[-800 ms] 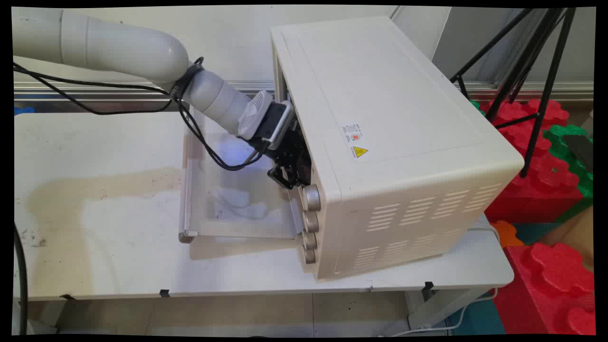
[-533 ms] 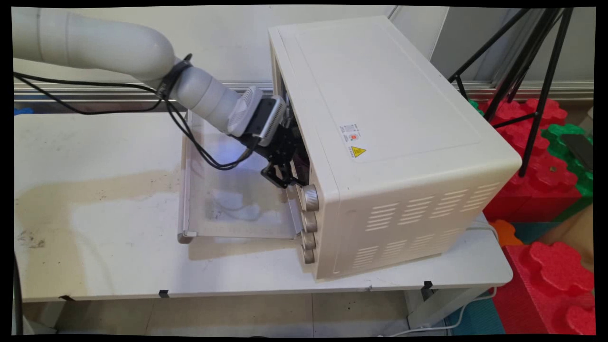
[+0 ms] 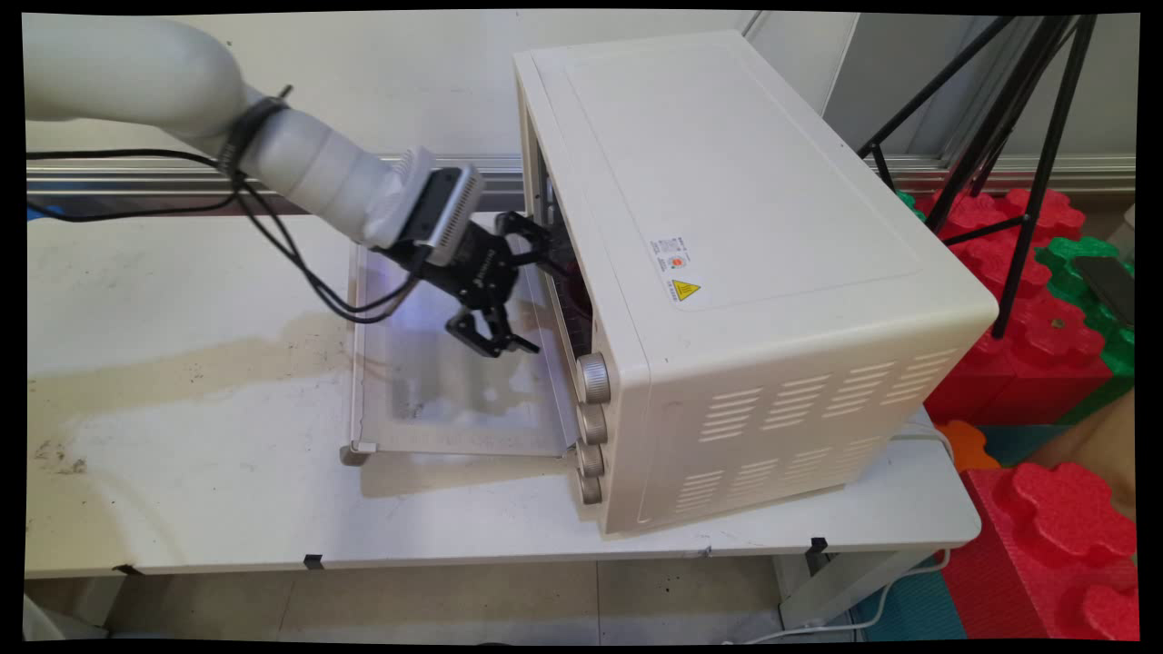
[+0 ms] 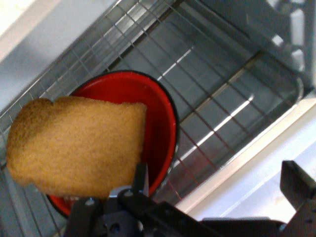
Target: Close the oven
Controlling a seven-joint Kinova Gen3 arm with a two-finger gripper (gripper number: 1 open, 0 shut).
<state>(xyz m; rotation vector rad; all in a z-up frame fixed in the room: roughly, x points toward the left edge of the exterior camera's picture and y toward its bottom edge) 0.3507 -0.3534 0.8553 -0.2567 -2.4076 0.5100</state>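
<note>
One slice of bread [image 4: 74, 145] is seen lying across a red bowl [image 4: 158, 123] on the wire rack [image 4: 217, 98] inside the oven [image 3: 727, 272] on the worktop [image 3: 182, 272]. The tool [image 3: 525, 292] is spread open, empty, just outside the oven mouth above the lowered door [image 3: 436, 400]. The slice is judged light, soft and crushable, best taken by its crust edges; in the hand view its long axis runs roughly left to right.

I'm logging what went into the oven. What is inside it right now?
On the wire rack inside the oven sits a red bowl with a slice of bread lying across it. The bread covers most of the bowl's inside, so anything beneath it is hidden. The open gripper is outside, over the door.
</note>
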